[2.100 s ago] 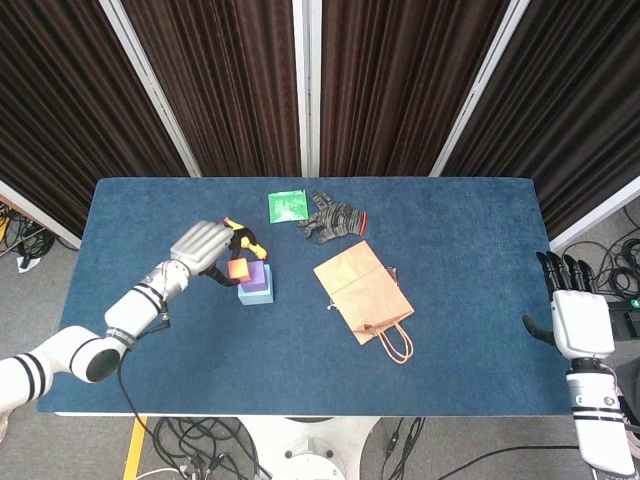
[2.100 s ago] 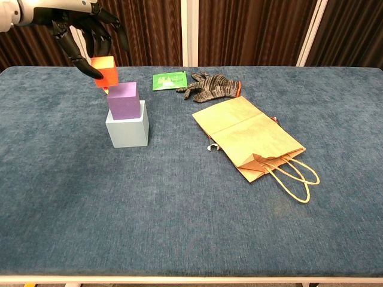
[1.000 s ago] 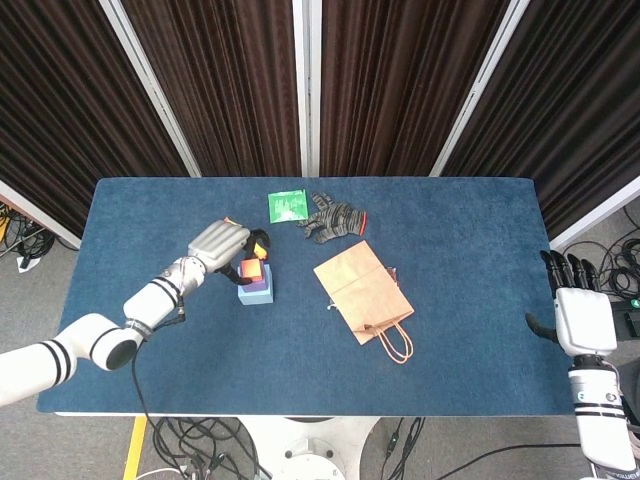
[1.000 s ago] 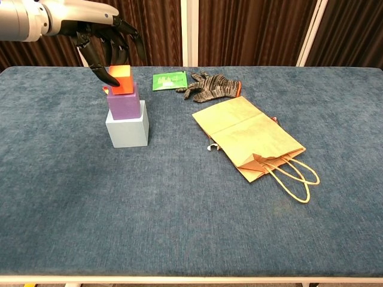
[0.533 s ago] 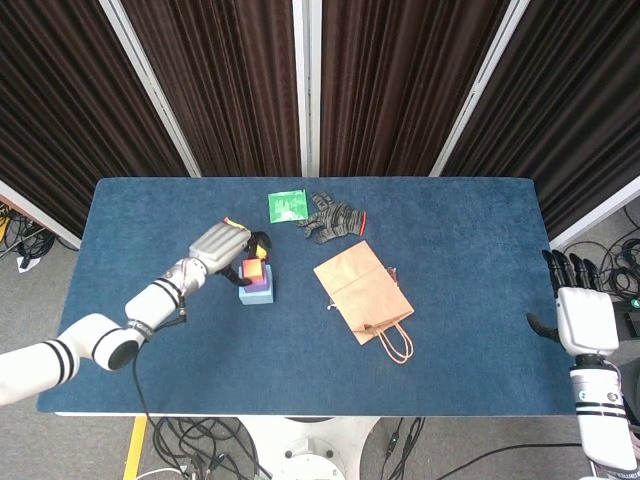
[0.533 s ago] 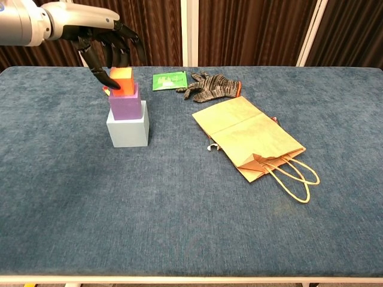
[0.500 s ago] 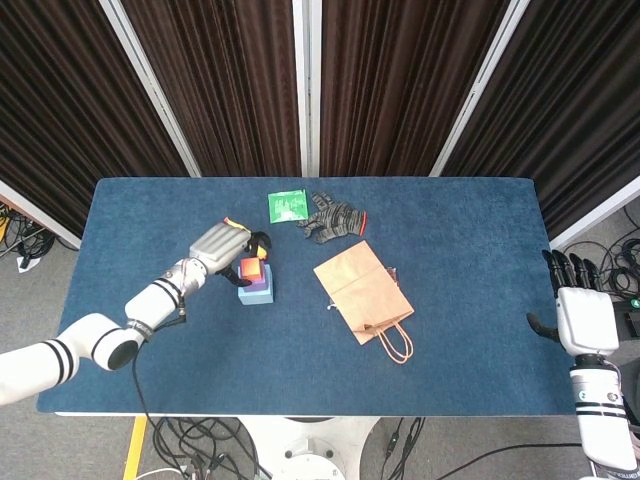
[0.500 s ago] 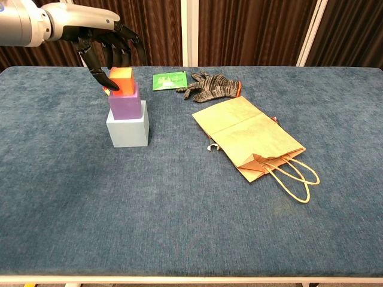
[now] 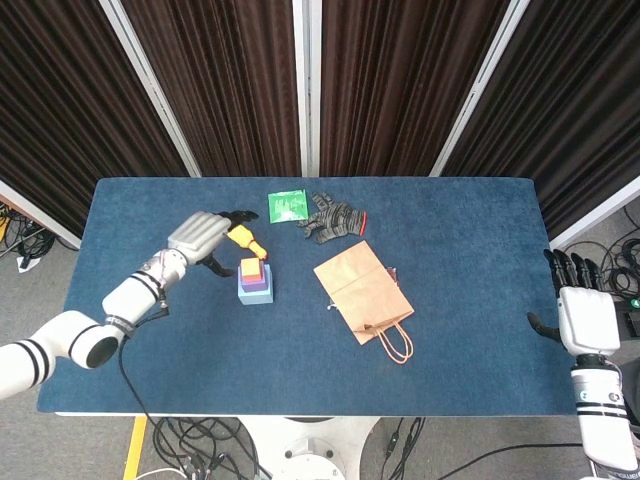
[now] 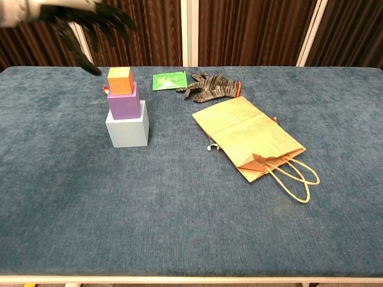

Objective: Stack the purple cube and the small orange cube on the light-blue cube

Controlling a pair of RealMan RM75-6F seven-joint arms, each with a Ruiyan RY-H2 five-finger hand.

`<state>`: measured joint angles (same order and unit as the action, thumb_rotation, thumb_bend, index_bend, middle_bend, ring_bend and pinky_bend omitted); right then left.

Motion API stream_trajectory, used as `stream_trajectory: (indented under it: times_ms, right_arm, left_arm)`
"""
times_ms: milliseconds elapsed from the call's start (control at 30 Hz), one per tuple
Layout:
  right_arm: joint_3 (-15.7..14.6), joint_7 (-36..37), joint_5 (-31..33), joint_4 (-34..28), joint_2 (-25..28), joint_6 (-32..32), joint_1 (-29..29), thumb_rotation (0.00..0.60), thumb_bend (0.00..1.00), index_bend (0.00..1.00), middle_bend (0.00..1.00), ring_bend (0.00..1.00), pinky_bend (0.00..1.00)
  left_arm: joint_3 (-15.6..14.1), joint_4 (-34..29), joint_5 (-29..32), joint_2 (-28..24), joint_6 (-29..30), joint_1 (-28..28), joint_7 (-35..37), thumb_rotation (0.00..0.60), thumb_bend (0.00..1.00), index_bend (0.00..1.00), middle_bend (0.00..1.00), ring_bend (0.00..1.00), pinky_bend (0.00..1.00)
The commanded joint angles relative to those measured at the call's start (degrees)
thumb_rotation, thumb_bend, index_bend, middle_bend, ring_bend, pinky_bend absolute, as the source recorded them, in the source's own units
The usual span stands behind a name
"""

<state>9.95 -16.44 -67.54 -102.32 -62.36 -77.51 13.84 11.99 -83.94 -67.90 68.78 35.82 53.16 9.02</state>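
Stack complete on light-blue cube point(image 10: 127, 131).
Small orange cube point(image 10: 119, 81) sits on purple cube point(image 10: 123, 101); left hand point(image 10: 84, 27) released, fingers spread, clear above-left; right hand point(image 9: 583, 318) empty, fingers apart.

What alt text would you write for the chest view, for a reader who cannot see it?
A small orange cube sits on a purple cube, which sits on a light-blue cube, on a blue table. The left robot hand, blurred, hovers above and to the left, holding nothing. A paper bag, a grey glove and a green packet lie to the right.

left hand point(image 10: 84, 27) raised, fingers spread — right hand point(image 9: 583, 315) idle
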Motion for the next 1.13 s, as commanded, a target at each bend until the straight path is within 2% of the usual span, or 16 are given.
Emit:
stream_trajectory:
  times_ms: [33, 133, 200, 267, 300, 400, 500, 633, 867, 1133]
  right_arm:
    - [-0.07, 0.53, -0.38, 0.14, 0.12, -0.29, -0.24, 0.600, 0.14, 0.00, 0.06, 0.00, 0.00]
    - [-0.07, 1.23, -0.68, 0.49, 0.03, -0.50, -0.41, 0.600, 0.14, 0.00, 0.06, 0.00, 0.00]
    - [-0.07, 1.49, -0.87, 0.68, -0.12, -0.54, -0.42, 0.600, 0.15, 0.00, 0.06, 0.00, 0.00]
    - [-0.08, 1.61, -1.06, 0.74, -0.30, -0.65, -0.44, 0.600, 0.15, 0.00, 0.06, 0.00, 0.00]
    - [-0.16, 1.76, -1.31, 0.73, -0.40, -0.75, -0.51, 0.600, 0.15, 0.00, 0.06, 0.00, 0.00]
    - [-0.57, 2.14, -2.38, 0.73, -0.50, -1.05, -0.73, 0.600, 0.15, 0.00, 0.06, 0.00, 0.00]
    - [-0.87, 2.57, -3.34, 0.80, -0.51, -1.39, -0.97, 0.600, 0.15, 0.00, 0.06, 0.00, 0.00]
    - [-1.18, 3.14, -4.39, 0.83, -0.38, -1.80, -1.30, 0.600, 0.15, 0.00, 0.06, 0.00, 0.00]
    - [-1.78, 4.48, -6.24, 0.57, 0.03, -2.97, -2.28, 0.600, 0.15, 0.00, 0.06, 0.00, 0.00]
    - [-2.04, 5.03, -6.44, 0.97, -0.37, -2.46, -2.47, 0.600, 0.15, 0.00, 0.06, 0.00, 0.00]
  left_arm:
    - [-0.53, -2.20, 5.49, -4.17, 8.07, -4.34, -6.76, 0.600, 0.13, 0.18, 0.28, 0.27, 0.37]
    - [-1.09, -3.44, 10.01, -5.34, 16.80, -8.73, -12.19, 0.600, 0.16, 0.18, 0.28, 0.27, 0.37]
    - [-1.89, -4.47, 10.14, -5.29, 23.51, -12.38, -14.10, 0.600, 0.16, 0.19, 0.28, 0.27, 0.37]
    - [-3.54, -4.23, 7.20, -4.72, 29.87, -15.65, -16.05, 0.600, 0.15, 0.18, 0.28, 0.26, 0.37]
    - [-5.26, -3.10, 3.95, -3.96, 34.35, -17.77, -18.20, 0.600, 0.15, 0.18, 0.27, 0.25, 0.37]
    - [-10.18, -1.11, -3.11, -2.62, 41.71, -22.76, -22.15, 0.600, 0.13, 0.17, 0.26, 0.23, 0.36]
    - [-13.34, -2.44, -4.80, -1.86, 45.03, -27.36, -23.96, 0.600, 0.12, 0.17, 0.25, 0.22, 0.35]
    - [-15.60, -3.02, -6.97, -0.34, 49.68, -32.38, -25.36, 0.600, 0.11, 0.17, 0.26, 0.22, 0.34]
    - [-15.49, -7.20, -9.01, -0.04, 54.83, -37.36, -26.29, 0.600, 0.11, 0.17, 0.25, 0.22, 0.33]
    - [-14.38, -9.41, -9.19, -1.87, 53.45, -39.00, -26.32, 0.600, 0.11, 0.17, 0.25, 0.22, 0.33]
